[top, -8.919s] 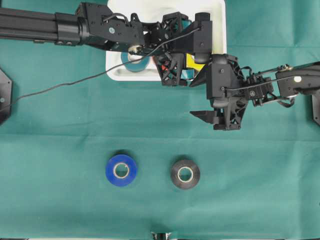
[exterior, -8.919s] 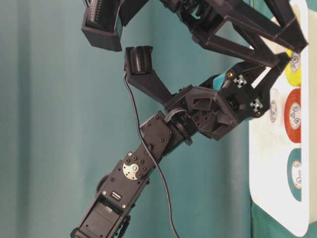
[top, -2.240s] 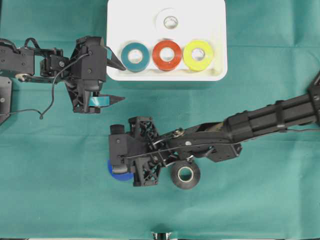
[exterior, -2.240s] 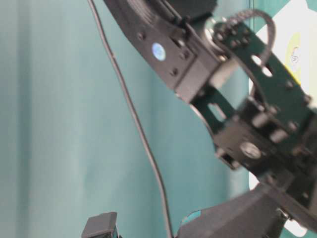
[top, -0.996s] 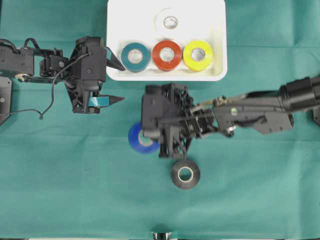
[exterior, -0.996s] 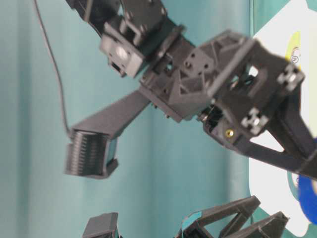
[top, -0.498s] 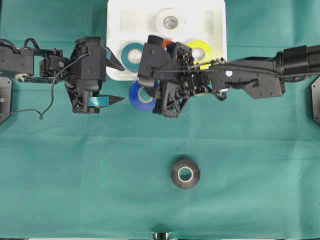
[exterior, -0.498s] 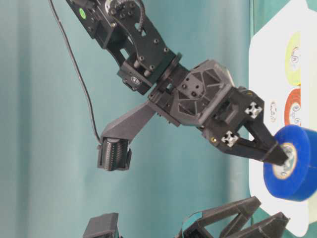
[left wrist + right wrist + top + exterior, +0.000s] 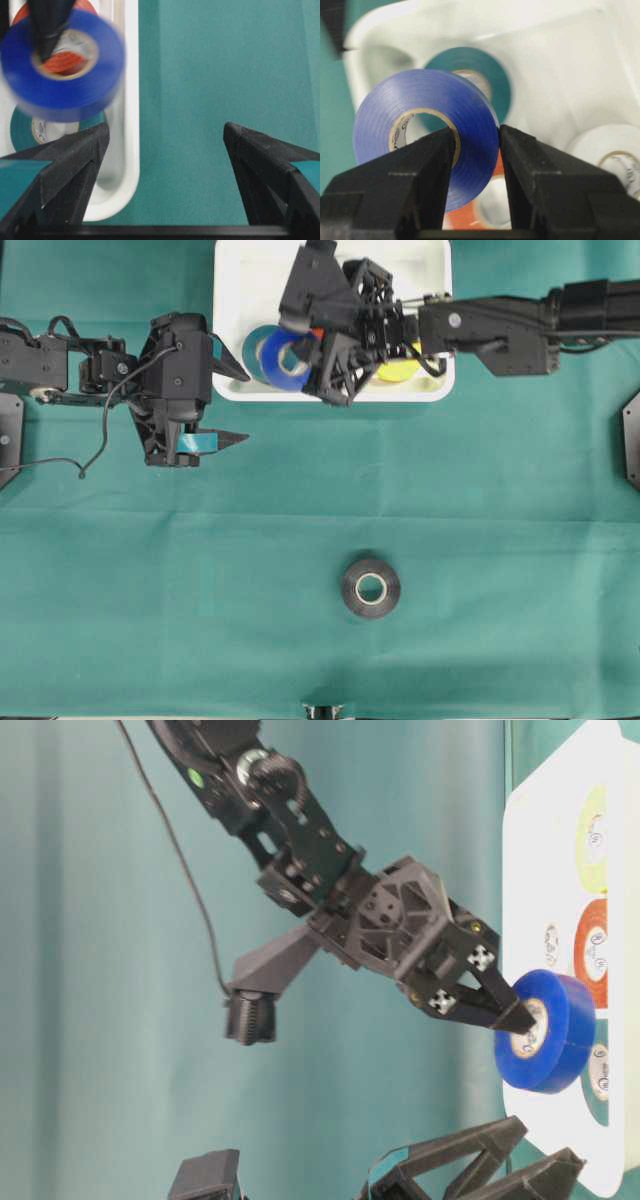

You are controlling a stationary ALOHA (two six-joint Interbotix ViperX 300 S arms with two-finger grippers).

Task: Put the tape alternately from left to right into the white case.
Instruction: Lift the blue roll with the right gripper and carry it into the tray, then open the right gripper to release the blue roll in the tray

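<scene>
The right claw (image 9: 475, 145) is clamped on the wall of the blue roll (image 9: 420, 125), one finger through its core, above the white tray (image 9: 232, 390). Light, stiff and smooth-sided, it looks safest pinched there. The left claw (image 9: 228, 405) stands apart, empty.

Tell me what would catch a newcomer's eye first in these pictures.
Most striking is the blue roll, pinched through its wall by the right gripper and held above the white case, over the teal roll. The black roll lies alone on the green cloth, while the left gripper waits open beside the case.
</scene>
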